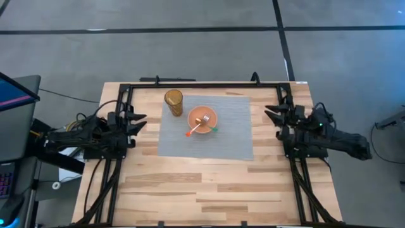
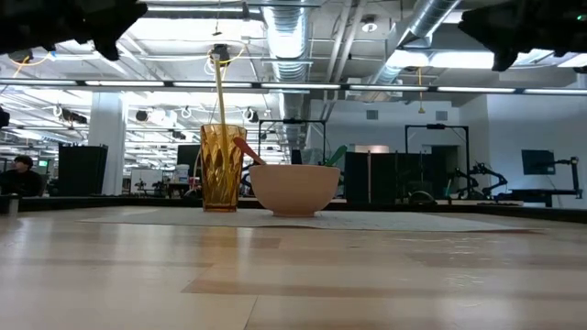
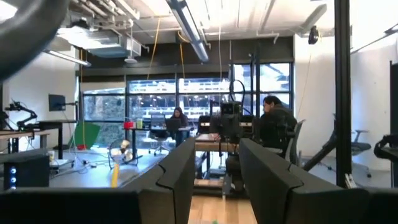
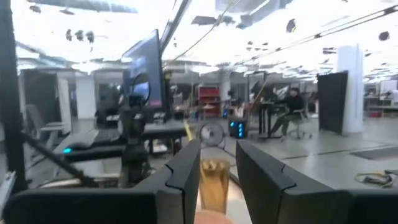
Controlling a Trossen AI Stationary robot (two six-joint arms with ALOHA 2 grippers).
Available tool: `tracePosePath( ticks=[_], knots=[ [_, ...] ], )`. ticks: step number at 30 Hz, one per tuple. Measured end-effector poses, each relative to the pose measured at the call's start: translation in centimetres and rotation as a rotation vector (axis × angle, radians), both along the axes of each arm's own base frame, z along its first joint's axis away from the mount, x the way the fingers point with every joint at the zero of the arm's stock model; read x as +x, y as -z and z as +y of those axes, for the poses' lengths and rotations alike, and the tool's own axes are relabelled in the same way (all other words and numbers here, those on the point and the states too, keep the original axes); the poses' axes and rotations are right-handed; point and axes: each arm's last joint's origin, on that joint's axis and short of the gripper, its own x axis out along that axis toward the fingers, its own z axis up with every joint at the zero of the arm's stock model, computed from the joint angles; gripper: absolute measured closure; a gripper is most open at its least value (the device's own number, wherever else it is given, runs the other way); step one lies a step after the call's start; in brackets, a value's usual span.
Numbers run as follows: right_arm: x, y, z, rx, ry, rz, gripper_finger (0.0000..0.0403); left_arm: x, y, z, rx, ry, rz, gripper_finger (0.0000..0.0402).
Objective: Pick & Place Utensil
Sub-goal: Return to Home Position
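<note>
**Both grippers parked off the mat; fork in bowl, straw in cup**

Nearest the low camera runs bare table [image 1: 209,190], pale boards with nothing on them. Next comes the gray mat [image 1: 234,133], lying square across the table's middle and far half.

The two grippers sit off the mat's sides. The left gripper [image 1: 138,121] is at the mat's 9 o'clock and the right gripper [image 1: 272,117] at its 3 o'clock. They face each other across the mat, well apart from everything on it. In each wrist view the two dark fingers stand spread with a clear gap and nothing held between them. The cup shows through the right gripper's gap.

On the mat's left-centre sits the bowl [image 1: 190,117], upright. The fork [image 1: 199,125] lies in it, head inside, with its orange handle end reaching over the rim at about 7 o'clock. A green tip [image 1: 214,128] pokes out at the rim's 4 o'clock.

Just past the bowl, at its 10 o'clock, stands the cup [image 1: 174,101], upright and close beside the bowl. The low view does not show whether the two touch. The straw [image 2: 220,92] stands in the cup, rising nearly straight, well above its lip.

Beyond the table is an open workroom with desks and screens. A person [image 2: 18,170] sits far off at the low view's 9 o'clock.
</note>
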Motion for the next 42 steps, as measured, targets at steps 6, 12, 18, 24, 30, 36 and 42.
tracePosePath(
  ticks=[6,12,18,24,30,36,42],
  knots=[
    [0.5,1.5,-0.1,0.044,-0.006,0.025,0.0306,0.5,1.6,0.0,-0.003,-0.001,0.016,0.0275],
    [0.8,2.4,-0.2,0.102,-0.019,0.025,0.0306,0.9,2.8,0.1,-0.025,-0.008,0.022,0.0275],
    [1.4,5.2,-0.7,0.134,0.109,-0.003,0.0306,0.9,2.8,0.1,-0.034,-0.008,0.018,0.0275],
    [1.5,5.8,-0.7,0.142,0.104,0.056,0.0306,0.9,2.8,0.0,-0.059,0.010,0.019,0.0275],
    [1.6,6.3,-0.7,0.138,0.106,0.122,0.0306,0.9,2.8,0.0,-0.103,0.028,0.012,0.0275],
    [1.7,7.3,-0.8,0.148,0.117,0.224,0.0306,0.9,2.8,0.0,-0.103,0.028,0.011,0.0275],
    [1.7,7.6,-0.8,0.154,0.119,0.255,0.0306,0.9,3.0,0.0,-0.058,0.010,0.040,0.0275]
  ],
)
